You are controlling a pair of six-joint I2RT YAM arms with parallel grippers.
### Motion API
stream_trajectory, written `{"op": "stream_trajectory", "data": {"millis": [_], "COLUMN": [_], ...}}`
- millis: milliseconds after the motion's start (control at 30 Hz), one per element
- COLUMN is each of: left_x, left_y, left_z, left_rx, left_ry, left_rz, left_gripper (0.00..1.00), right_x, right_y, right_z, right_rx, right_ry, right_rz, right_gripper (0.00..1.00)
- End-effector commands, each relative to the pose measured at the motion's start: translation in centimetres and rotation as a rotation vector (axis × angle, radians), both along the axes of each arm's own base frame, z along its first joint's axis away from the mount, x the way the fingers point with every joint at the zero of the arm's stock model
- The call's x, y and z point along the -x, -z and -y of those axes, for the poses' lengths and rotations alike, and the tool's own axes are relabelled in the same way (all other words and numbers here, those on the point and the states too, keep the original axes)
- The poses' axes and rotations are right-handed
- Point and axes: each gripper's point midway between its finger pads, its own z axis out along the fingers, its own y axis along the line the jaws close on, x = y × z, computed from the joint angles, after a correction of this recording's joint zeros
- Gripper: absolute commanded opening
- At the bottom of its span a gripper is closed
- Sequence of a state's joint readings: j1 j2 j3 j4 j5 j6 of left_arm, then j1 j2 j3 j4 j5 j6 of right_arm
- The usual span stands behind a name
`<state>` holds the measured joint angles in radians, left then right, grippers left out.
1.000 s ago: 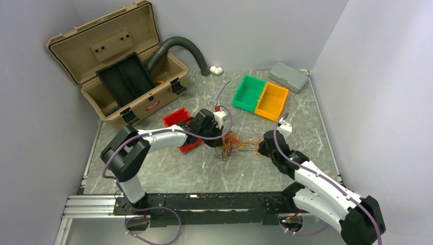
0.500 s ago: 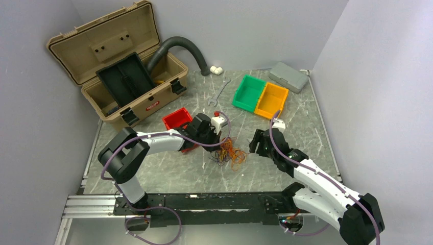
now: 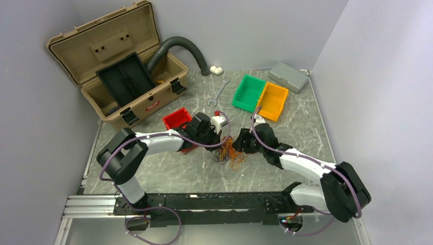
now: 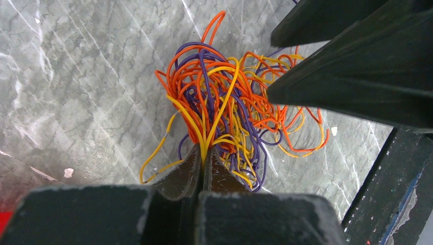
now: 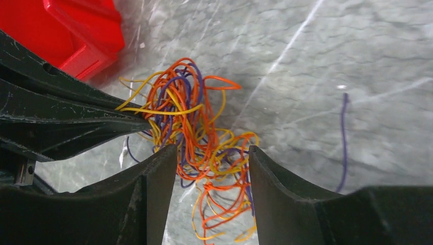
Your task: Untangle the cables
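**Tangle pinned left, right fingers astride it**

Cables (image 3: 231, 152): one orange, yellow and purple knot, mid-desk (image 3: 168, 168), just right of the red bin (image 5: 81, 25). No clear long axis; the bunch fans out from the left pinch toward the right arm.

Left fingers (image 4: 196, 163): pressed together on a few yellow and orange strands at the knot's left edge.

Right fingers (image 5: 155, 184): spread, one either side of the knot, gripping nothing yet. Likely next: nip a strand, draw rightward
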<state>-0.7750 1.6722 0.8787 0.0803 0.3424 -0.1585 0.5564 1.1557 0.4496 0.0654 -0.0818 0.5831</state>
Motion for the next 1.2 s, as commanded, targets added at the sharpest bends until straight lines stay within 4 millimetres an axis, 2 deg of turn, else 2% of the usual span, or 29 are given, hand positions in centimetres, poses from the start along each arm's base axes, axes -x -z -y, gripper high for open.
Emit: {"op": "stream_trajectory", "data": {"millis": [0, 133, 200, 267, 300, 400, 467, 567, 767, 900, 1067, 1167], "left_x": [-0.5, -0.4, -0.4, -0.4, -0.5, -1.0, -1.6, -2.0, -2.2, -2.4, -2.5, -2.4], "left_y": [-2.3, -2.2, -2.0, -1.9, -1.8, -1.8, -1.7, -1.8, -1.5, -1.3, -1.3, -1.4], "left_z": [0.9, 1.2, 1.2, 1.2, 1.2, 0.7, 0.0, -0.5, -0.7, -1.0, -1.3, -1.1], "left_rx": [0.064, 0.071, 0.069, 0.066, 0.062, 0.041, 0.019, 0.006, -0.01, -0.032, -0.037, -0.028], "left_ry": [0.028, 0.037, 0.038, 0.036, 0.032, -0.003, -0.047, -0.08, -0.094, -0.11, -0.119, -0.112], "left_rz": [0.062, 0.055, 0.048, 0.045, 0.045, 0.059, 0.083, 0.104, 0.103, 0.106, 0.111, 0.106], "left_gripper": [0.0, 0.0, 0.0, 0.0, 0.0, 0.0, 0.0, 0.0, 0.0, 0.0, 0.0, 0.0], "right_x": [-1.7, -2.0, -2.3, -2.4, -2.5, -2.7, -3.3, -3.0, -2.2, -2.1, -2.3, -2.6], "right_y": [-3.2, -2.0, -0.8, -0.1, 0.2, 0.9, 1.0, 0.8, -0.3, -1.1, -2.0, -2.0], "right_z": [-4.0, -4.9, -4.9, -4.6, -4.1, -1.1, 2.3, 6.3, 10.8, 12.4, 12.4, 11.6], "right_rx": [-0.151, -0.156, -0.122, -0.097, -0.083, -0.001, 0.103, 0.215, 0.332, 0.382, 0.374, 0.361], "right_ry": [-0.111, -0.133, -0.125, -0.101, -0.07, 0.081, 0.241, 0.406, 0.566, 0.62, 0.609, 0.565], "right_rz": [0.092, 0.055, 0.012, -0.013, -0.019, -0.033, -0.013, -0.008, -0.002, 0.022, 0.047, 0.052], "right_gripper": [0.56, 0.53, 0.36, 0.1, 0.0, 0.0, 0.0, 0.0, 0.0, 0.0, 0.0, 0.0]}}
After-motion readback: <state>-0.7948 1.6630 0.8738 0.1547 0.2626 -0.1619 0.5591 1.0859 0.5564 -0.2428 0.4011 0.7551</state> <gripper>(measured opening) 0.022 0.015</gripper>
